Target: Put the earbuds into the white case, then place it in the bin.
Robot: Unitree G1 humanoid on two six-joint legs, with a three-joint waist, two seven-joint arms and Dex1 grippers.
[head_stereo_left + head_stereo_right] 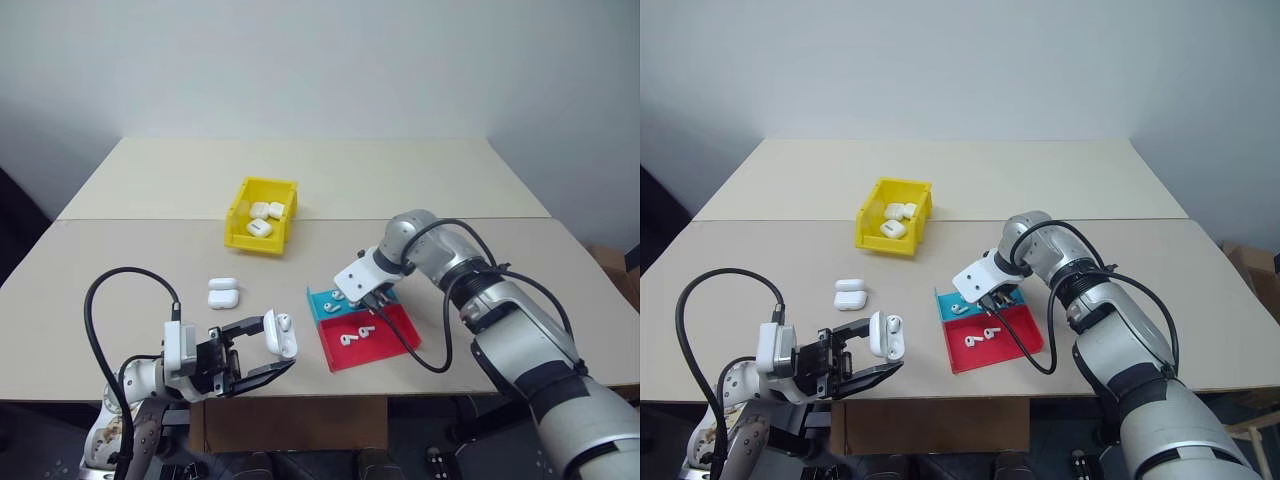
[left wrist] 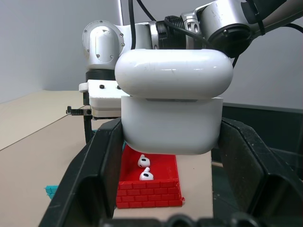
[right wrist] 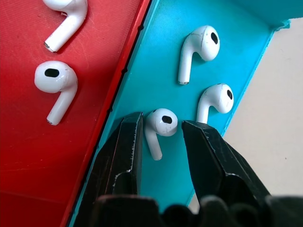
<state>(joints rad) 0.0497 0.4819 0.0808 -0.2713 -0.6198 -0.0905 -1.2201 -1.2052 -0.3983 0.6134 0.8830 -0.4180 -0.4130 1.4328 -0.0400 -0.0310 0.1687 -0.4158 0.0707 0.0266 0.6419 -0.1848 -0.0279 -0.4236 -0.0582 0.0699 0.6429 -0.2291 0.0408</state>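
The left gripper [image 1: 258, 350], lower left, is clamped on the open white case [image 1: 281, 334]. At centre, the right gripper [image 3: 162, 137] straddles an earbud [image 3: 160, 125] in the blue tray [image 3: 246, 52], fingers apart. Close squarely on the bud's stem before lifting. The bin [image 1: 262, 240] waits at upper centre.

Left gripper [image 1: 262, 347] clamped; right gripper [image 3: 161, 135] pointing down, fingers [image 3: 124, 142] parted.

A plain pale grey wall [image 1: 320, 60] is seen behind two beige tables [image 1: 330, 175] set end to end (a thin seam runs between them). Dark floor [image 1: 20, 215] is glimpsed at the left edge.
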